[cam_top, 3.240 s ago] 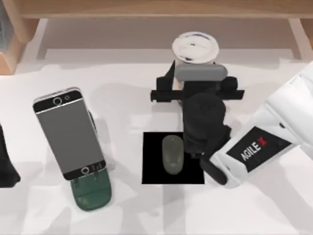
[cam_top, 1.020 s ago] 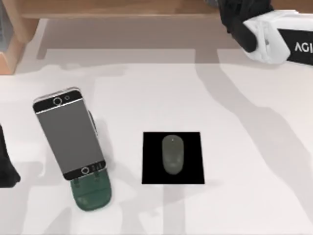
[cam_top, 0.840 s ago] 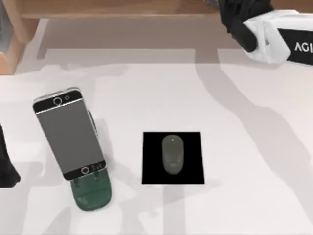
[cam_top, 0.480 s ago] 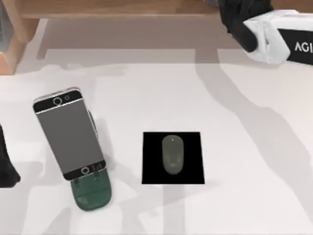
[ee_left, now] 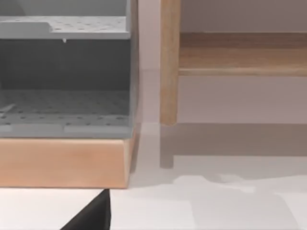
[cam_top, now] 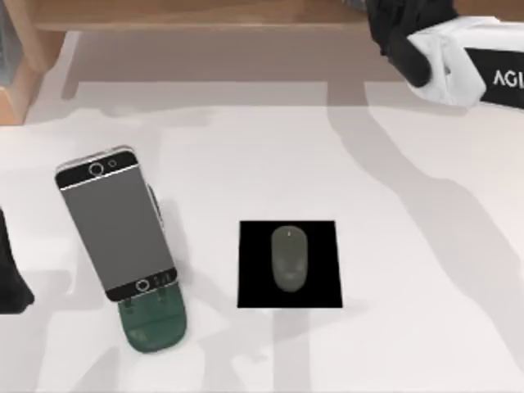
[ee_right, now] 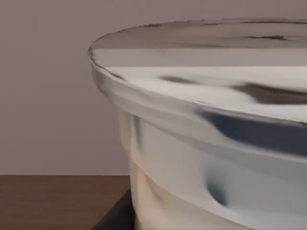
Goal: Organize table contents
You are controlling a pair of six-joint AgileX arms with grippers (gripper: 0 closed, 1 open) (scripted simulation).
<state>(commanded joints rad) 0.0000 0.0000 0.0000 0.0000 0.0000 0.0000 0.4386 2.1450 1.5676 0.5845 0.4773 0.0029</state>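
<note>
A grey oval mouse [cam_top: 289, 258] lies on the black square pad [cam_top: 254, 288] at the middle of the white table [cam_top: 409, 286]. To the left, the smartphone [cam_top: 115, 233] leans on the dark green phone stand [cam_top: 154, 327]. My right arm [cam_top: 458, 65] reaches over the wooden shelf at the back right. In the right wrist view the clear lidded bubble-tea cup [ee_right: 206, 143] is very close above a brown shelf board, with a dark finger [ee_right: 115, 218] against its side. My left arm [cam_top: 8, 282] is parked at the table's left edge.
A light wooden shelf [cam_top: 205, 15] runs along the back of the table. In the left wrist view it has a wooden post [ee_left: 169, 72] and a separate grey perforated rack stands to its left.
Since 3.2 s ago my right gripper has carried the cup from behind the pad up to the shelf at the back right. Over the last second nothing has moved.
</note>
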